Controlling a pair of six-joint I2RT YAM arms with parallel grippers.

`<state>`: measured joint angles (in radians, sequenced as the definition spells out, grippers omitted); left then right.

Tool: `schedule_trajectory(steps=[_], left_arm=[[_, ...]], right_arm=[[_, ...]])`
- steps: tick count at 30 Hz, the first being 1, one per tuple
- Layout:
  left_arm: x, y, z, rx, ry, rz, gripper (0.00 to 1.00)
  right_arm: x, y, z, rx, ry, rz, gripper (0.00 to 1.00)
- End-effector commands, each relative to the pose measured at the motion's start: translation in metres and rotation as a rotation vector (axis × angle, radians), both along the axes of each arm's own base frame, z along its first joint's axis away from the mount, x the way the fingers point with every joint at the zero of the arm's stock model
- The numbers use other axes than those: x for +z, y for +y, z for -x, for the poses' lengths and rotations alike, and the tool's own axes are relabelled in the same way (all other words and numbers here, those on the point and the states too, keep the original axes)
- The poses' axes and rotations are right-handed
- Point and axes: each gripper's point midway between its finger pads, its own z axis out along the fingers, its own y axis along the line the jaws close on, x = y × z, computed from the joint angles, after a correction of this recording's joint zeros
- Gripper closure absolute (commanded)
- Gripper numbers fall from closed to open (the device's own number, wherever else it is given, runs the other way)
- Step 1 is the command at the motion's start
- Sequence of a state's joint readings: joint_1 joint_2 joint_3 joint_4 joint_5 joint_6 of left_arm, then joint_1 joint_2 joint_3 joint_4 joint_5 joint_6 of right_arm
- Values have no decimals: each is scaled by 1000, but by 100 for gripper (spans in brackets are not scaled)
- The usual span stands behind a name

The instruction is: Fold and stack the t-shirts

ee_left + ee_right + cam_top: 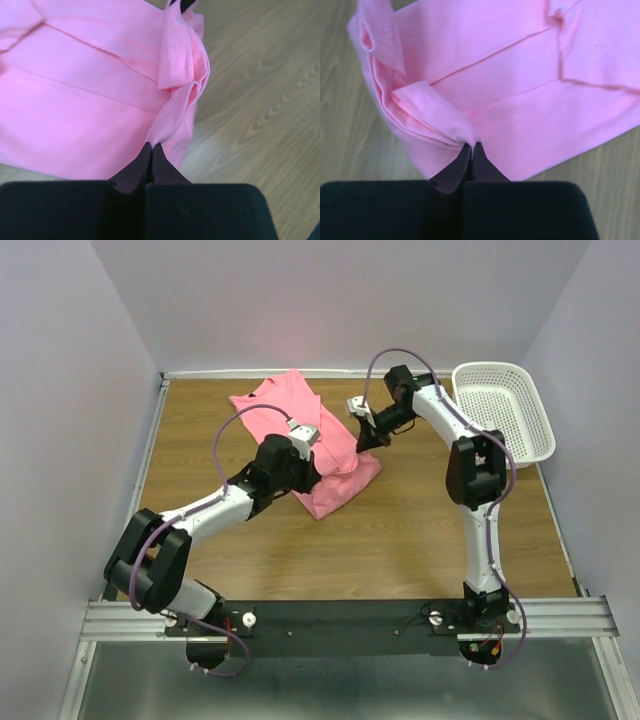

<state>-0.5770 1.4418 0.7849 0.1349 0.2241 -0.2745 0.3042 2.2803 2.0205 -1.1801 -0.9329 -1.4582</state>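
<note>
Left gripper and right gripper pinch 1 t-shirt; 1 basket.

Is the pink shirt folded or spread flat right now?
Partly folded, not finished. The t-shirt lies in layers with creases, and the left gripper and right gripper each pinch a bunched edge.

Top cam sits high up behind my two bases and looks down over the whole wooden table from pretty far out. The wrist cams ride right behind my left gripper and right gripper, super close, roughly facing each other. All three catch the pink t-shirt.
</note>
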Motion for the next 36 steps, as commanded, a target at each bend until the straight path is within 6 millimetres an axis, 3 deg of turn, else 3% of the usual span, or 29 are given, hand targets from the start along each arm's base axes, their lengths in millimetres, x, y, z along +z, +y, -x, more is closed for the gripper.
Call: schedule_trajectory(steps=[1,3,7,13,24,36], left_arm=[[1,21,-27,49,30,36,100],[-1,39,-46,101,30,32,100],[-8,52,-75,144,62,40,100],[-14,64,-100,203,64,19,100],[-18,75,-97,253,72,-8,100],[5,83,-88,298,31,19,100]], right_arm=[[-2,34,-44,-164,41,3,99],[-3,43,-65,-231,55,0,100],[-4,53,-93,-329,39,-32,100],[-9,63,-110,-423,30,-33,99],[-12,72,-117,-468,58,-58,100],[-11,86,-124,-511,47,-71,99]])
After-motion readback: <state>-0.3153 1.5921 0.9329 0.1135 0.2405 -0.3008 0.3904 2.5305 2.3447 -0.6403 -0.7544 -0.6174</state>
